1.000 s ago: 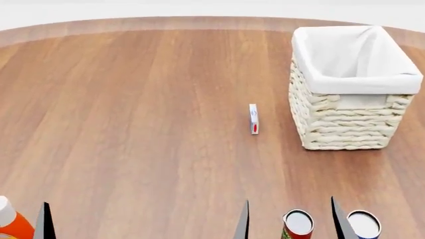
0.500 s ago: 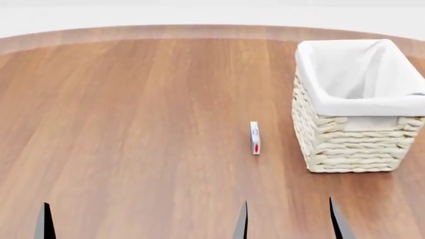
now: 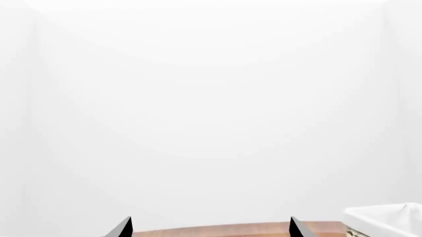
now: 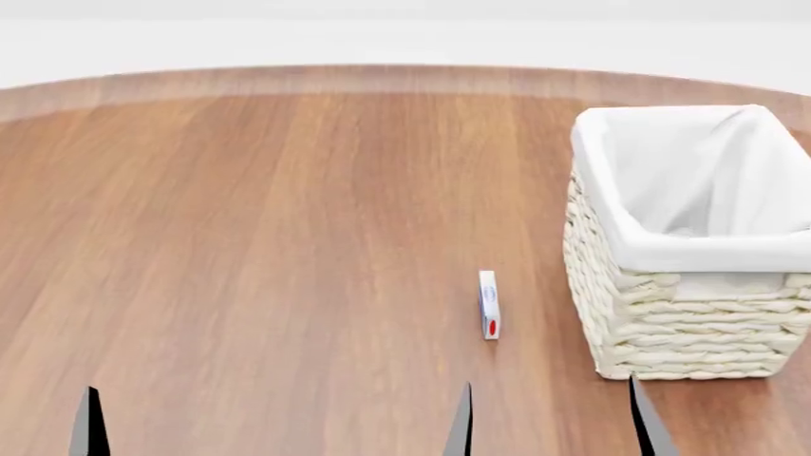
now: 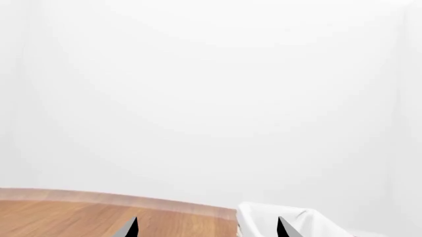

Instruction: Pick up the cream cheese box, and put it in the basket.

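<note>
The cream cheese box (image 4: pixel 489 304), small, thin and white with blue print and a red mark, stands on edge on the wooden table, a little left of the basket (image 4: pixel 685 323). The basket is cream-white wicker with a white cloth lining and stands at the right; it also shows in the left wrist view (image 3: pixel 386 219) and the right wrist view (image 5: pixel 290 222). My right gripper (image 4: pixel 554 427) is open and empty, nearer than the box and the basket. My left gripper (image 3: pixel 210 228) is open and empty; only one fingertip (image 4: pixel 89 427) shows in the head view, at the lower left.
The round wooden table (image 4: pixel 254 237) stretches wide to the left of the box, and its far edge (image 4: pixel 380 76) curves across the back. A white wall lies beyond.
The head view has shifted, so the box and basket now sit lower in the frame. The cans and orange bottle at the bottom edge have left the view. The fingertips hold the same places.
</note>
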Robot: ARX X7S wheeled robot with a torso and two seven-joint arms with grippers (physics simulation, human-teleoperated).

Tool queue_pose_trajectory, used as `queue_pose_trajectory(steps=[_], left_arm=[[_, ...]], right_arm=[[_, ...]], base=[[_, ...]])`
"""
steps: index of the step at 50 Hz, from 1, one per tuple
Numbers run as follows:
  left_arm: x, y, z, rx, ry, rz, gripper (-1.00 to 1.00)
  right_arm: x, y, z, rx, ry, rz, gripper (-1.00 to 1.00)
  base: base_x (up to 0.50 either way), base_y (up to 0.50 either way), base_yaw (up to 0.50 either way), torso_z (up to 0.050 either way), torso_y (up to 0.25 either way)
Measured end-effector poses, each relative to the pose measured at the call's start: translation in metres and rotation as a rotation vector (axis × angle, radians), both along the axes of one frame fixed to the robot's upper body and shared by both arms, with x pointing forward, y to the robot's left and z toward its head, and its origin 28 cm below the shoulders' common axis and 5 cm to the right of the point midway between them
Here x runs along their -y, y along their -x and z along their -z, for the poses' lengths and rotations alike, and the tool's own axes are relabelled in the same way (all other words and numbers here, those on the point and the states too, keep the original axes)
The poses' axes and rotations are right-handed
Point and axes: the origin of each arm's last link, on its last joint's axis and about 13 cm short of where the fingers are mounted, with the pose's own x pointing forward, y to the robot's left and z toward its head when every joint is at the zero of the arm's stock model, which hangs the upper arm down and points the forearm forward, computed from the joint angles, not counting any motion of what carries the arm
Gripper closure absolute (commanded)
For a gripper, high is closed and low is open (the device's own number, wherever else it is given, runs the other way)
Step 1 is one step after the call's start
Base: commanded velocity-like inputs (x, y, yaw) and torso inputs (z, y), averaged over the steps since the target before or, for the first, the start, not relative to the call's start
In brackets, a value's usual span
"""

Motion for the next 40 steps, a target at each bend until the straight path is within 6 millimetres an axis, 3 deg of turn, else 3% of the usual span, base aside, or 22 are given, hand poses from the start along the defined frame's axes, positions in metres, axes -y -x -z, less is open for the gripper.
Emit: queue_pose_trajectory(steps=[40], left_arm=[[-0.0004,-0.0005,0.0002,0.000,0.001,-0.001,-1.00]], right_arm=[[-0.0005,-0.0006,0.0002,0.001,-0.001,-0.001,-1.00]], base=[[0.31,0.00,0.00,0.000,0.000]])
